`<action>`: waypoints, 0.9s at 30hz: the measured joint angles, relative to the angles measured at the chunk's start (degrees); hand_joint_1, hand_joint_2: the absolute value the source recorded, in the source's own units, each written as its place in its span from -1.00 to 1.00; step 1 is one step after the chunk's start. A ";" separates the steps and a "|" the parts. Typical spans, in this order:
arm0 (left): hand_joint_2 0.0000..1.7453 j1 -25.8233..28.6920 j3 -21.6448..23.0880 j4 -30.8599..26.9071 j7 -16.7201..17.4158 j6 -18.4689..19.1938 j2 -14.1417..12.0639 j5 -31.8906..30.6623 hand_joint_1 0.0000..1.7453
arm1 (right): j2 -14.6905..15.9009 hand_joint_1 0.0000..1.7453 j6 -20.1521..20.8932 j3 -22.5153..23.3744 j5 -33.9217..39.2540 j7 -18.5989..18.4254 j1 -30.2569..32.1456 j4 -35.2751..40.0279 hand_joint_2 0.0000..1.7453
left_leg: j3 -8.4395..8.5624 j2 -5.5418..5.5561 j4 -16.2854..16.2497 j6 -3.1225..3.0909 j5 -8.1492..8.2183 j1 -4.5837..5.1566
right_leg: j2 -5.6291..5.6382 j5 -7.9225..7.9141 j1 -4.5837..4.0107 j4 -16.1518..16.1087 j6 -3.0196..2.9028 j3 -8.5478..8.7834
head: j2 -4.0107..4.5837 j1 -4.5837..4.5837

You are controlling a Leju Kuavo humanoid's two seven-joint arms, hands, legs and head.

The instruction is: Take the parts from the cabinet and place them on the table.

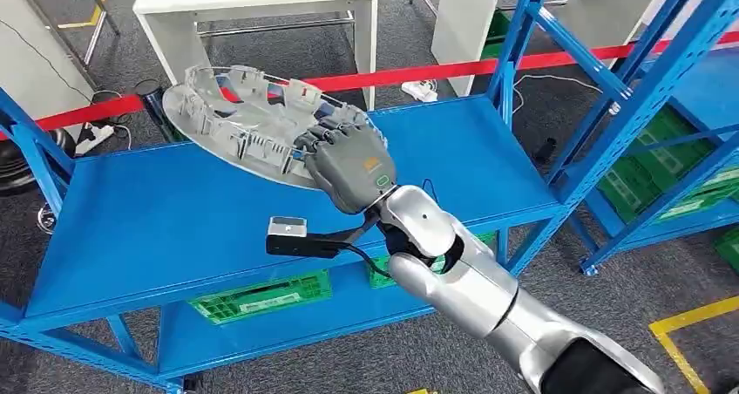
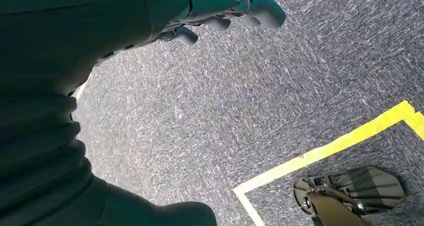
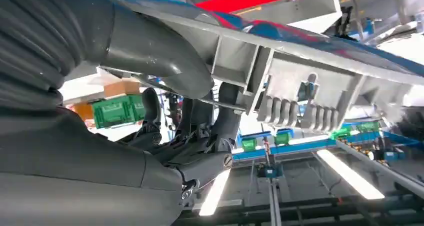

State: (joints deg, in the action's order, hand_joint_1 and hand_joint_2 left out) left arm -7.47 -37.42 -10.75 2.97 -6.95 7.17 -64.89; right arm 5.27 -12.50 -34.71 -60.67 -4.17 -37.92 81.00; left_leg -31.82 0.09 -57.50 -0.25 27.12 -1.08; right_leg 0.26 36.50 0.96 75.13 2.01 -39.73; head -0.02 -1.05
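Note:
A large grey ring-shaped plastic part point(image 1: 235, 115) with ribs and tabs is tilted up above the back left of the blue shelf point(image 1: 174, 220). My right hand point(image 1: 349, 163) grips its near edge. In the right wrist view the thumb point(image 3: 155, 56) lies under the part's rim point(image 3: 310, 86) while the dark fingers point(image 3: 225, 111) curl over it. My left hand point(image 2: 225, 8) hangs beside my body over the grey carpet, fingers loosely bent, holding nothing.
White tables point(image 1: 261, 2) stand beyond a red barrier tape point(image 1: 453, 70). Another blue rack point(image 1: 662, 106) rises at the right. Green crates point(image 1: 261, 298) sit on the lower shelf. Yellow floor tape point(image 2: 320, 153) crosses the carpet.

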 joint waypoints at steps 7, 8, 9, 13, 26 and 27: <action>1.00 -0.29 0.00 -0.02 -0.28 0.04 0.11 -0.39 -1.00 | 0.35 1.00 -0.09 -0.57 -0.20 0.26 -0.16 -0.07 1.00 | -1.25 0.39 -1.85 1.97 0.57 -0.27 | 0.14 -8.66 0.03 -14.61 -0.67 5.79 | 0.00 -0.05; 1.00 -0.28 0.00 -0.02 -0.37 0.04 0.13 -0.39 -1.00 | 0.41 1.00 -0.09 -0.61 -0.22 0.26 -0.14 -0.09 1.00 | -1.43 0.47 -1.90 2.31 0.36 -0.16 | 0.11 -8.50 0.02 -14.71 -1.07 5.49 | 0.00 -0.02; 1.00 -0.28 0.00 -0.02 -0.37 0.04 0.13 -0.39 -1.00 | 0.41 1.00 -0.09 -0.66 -0.22 0.35 -0.15 -0.11 1.00 | -1.54 0.45 -1.69 2.75 0.06 -0.36 | 0.14 -8.66 -0.11 -14.57 -1.54 5.18 | 0.00 -0.02; 1.00 -0.38 0.00 -0.02 -0.48 0.04 0.13 -0.39 -1.00 | 0.41 1.00 -0.11 -0.81 -0.29 0.44 -0.25 -0.11 1.00 | -4.20 0.23 -7.94 3.56 5.60 -0.56 | -0.23 -9.93 0.13 -15.29 -3.52 4.41 | 0.00 0.15; 1.00 -0.90 0.00 -0.04 -0.28 0.04 0.68 -0.52 -1.00 | 0.35 1.00 0.50 -0.94 -0.50 0.31 -0.57 -0.83 1.00 | 1.78 0.05 -0.91 1.08 2.20 -0.23 | -0.26 -13.75 -0.28 -15.44 -1.02 0.85 | 0.00 0.17; 1.00 -0.98 0.00 -0.09 -0.28 0.07 0.63 -0.52 -1.00 | 0.35 1.00 0.74 -0.94 -0.50 0.26 -0.77 -0.94 1.00 | 1.00 0.10 -0.84 0.59 1.63 -0.13 | -0.25 -11.23 -0.33 -14.00 -0.90 0.00 | 0.00 0.07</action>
State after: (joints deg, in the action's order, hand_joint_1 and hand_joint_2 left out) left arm -8.45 -37.42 -10.84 2.69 -6.88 7.80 -65.42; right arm 5.62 -11.76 -35.65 -61.18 -3.91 -38.68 80.06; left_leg -30.82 0.19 -58.35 0.34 28.75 -1.21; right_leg 0.01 25.27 0.62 61.13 1.11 -39.72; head -0.02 -0.98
